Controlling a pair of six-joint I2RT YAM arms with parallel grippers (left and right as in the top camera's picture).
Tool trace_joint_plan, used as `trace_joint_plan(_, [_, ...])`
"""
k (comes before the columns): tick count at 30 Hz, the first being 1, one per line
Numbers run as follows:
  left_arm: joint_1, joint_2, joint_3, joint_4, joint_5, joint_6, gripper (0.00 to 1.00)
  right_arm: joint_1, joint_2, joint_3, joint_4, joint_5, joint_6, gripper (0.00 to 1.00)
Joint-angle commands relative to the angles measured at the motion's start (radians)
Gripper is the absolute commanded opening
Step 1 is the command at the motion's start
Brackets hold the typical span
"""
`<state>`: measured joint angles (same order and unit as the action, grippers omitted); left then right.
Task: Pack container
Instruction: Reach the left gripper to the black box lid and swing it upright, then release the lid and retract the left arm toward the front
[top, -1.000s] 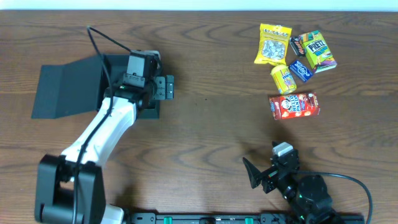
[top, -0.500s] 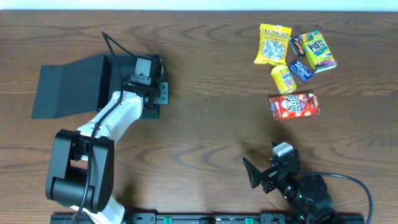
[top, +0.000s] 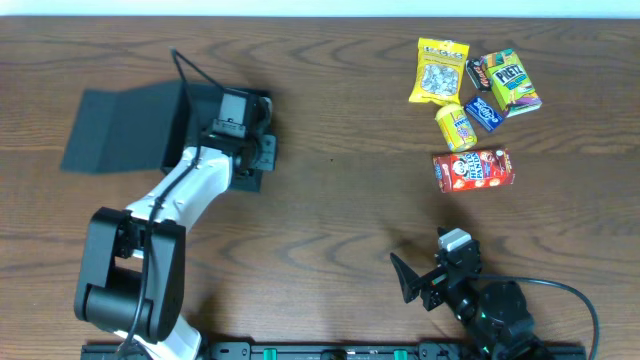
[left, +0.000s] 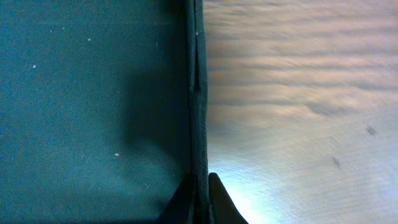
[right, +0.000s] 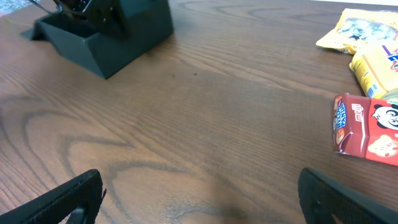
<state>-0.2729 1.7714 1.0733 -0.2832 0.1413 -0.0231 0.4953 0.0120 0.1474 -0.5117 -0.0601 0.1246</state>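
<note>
Wood table: L jaws tight on container wall, R jaws wide, snacks well apart.

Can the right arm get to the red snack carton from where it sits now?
Probably yes. The right gripper, fingers apart, has the red snack carton ahead to its right across bare table, nothing between. The left gripper is away, clamped on the container.
</note>
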Motion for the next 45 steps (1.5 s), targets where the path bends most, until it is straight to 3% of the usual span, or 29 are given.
trace_joint_plan(1, [-0.062, 0.010, 0.018, -0.016, 0.105, 0.146, 0.06, 0.009, -0.006, -0.007, -0.001, -0.004, -0.006, 0.99])
trace_joint_plan(10, [-0.227, 0.005, 0.018, -0.061, 0.104, 0.489, 0.05, 0.009, -0.006, -0.007, -0.001, -0.004, -0.006, 0.99])
trace_joint_plan(18, [-0.312, 0.005, 0.018, -0.176, 0.122, 1.038, 0.05, 0.009, -0.006, -0.007, -0.001, -0.004, -0.006, 0.99])
trace_joint_plan(24, [-0.317, 0.005, 0.029, -0.262, 0.122, 1.170, 0.05, 0.009, -0.006, -0.007, -0.001, -0.004, -0.006, 0.99])
trace_joint_plan(31, [-0.317, 0.005, 0.043, -0.332, 0.122, 1.201, 0.08, 0.009, -0.006, -0.007, -0.001, -0.004, -0.006, 0.99])
trace_joint_plan(32, [-0.317, 0.005, 0.043, -0.332, 0.122, 1.194, 0.10, 0.009, -0.006, -0.007, -0.001, -0.004, -0.006, 0.99])
trace_joint_plan(33, [-0.317, 0.005, 0.043, -0.332, 0.122, 1.188, 0.19, 0.009, -0.006, -0.007, -0.001, -0.004, -0.006, 0.99])
trace_joint_plan(36, [-0.317, 0.004, 0.044, -0.325, 0.121, 1.135, 0.58, 0.009, -0.006, -0.007, -0.001, -0.004, -0.006, 0.99])
trace_joint_plan(38, [-0.317, -0.002, 0.051, -0.326, 0.120, 1.080, 0.76, 0.009, -0.006, -0.007, -0.001, -0.004, -0.006, 0.99])
trace_joint_plan(39, [-0.317, -0.010, 0.058, -0.326, 0.118, 1.043, 0.98, 0.009, -0.006, -0.007, -0.001, -0.004, -0.006, 0.99])
trace_joint_plan(45, [-0.317, -0.101, 0.132, -0.367, 0.118, 0.872, 0.95, 0.009, -0.006, -0.007, -0.001, -0.004, -0.006, 0.99])
